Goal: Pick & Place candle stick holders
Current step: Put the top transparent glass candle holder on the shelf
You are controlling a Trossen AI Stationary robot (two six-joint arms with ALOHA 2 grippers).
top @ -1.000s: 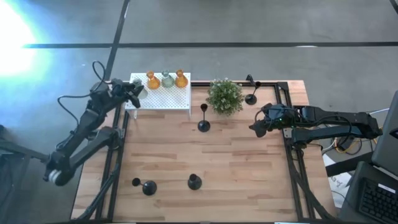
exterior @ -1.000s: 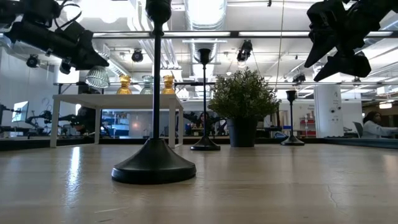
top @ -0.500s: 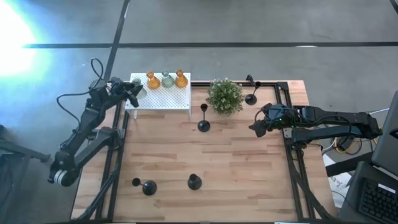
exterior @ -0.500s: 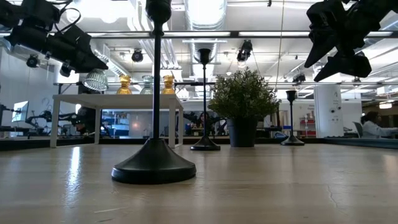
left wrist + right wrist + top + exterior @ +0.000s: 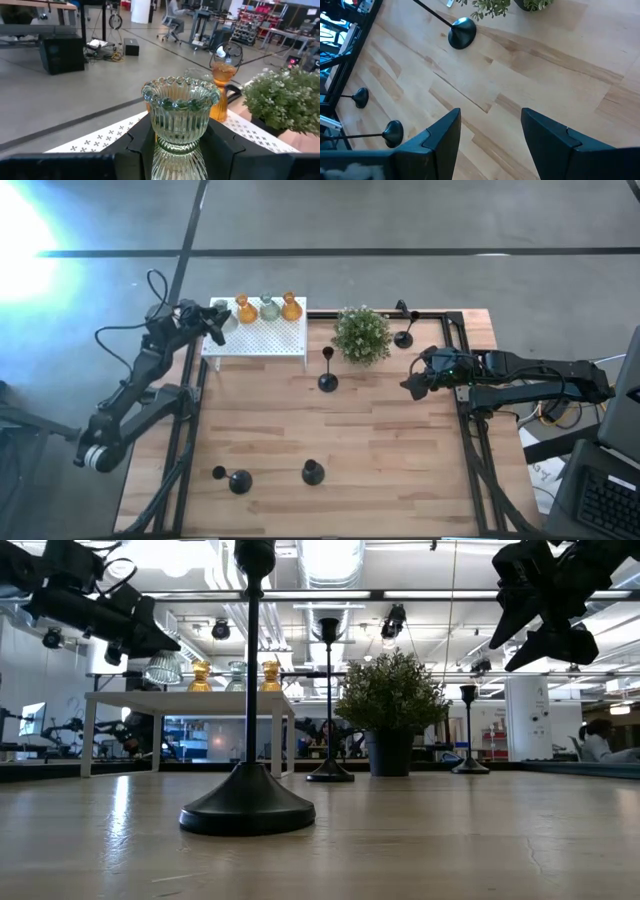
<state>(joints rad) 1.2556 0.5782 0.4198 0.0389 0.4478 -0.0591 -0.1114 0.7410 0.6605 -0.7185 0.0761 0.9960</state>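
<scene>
Left hand [image 5: 175,150] is clamped on the lower body of a ribbed clear glass holder [image 5: 180,112], carried upright just above the left end of the white perforated box [image 5: 262,335], where two amber holders [image 5: 245,308] and another clear one [image 5: 269,307] already stand in a row. To seat it well I judge it should come straight down onto bare box top beside the nearest amber holder without touching it, kept level, fingers spreading only once the base sits flat. Right hand [image 5: 487,135] hangs half open and empty over the counter [image 5: 380,430] near the potted plant [image 5: 361,333]; black stemmed holders [image 5: 327,383] remain standing or lying there.
</scene>
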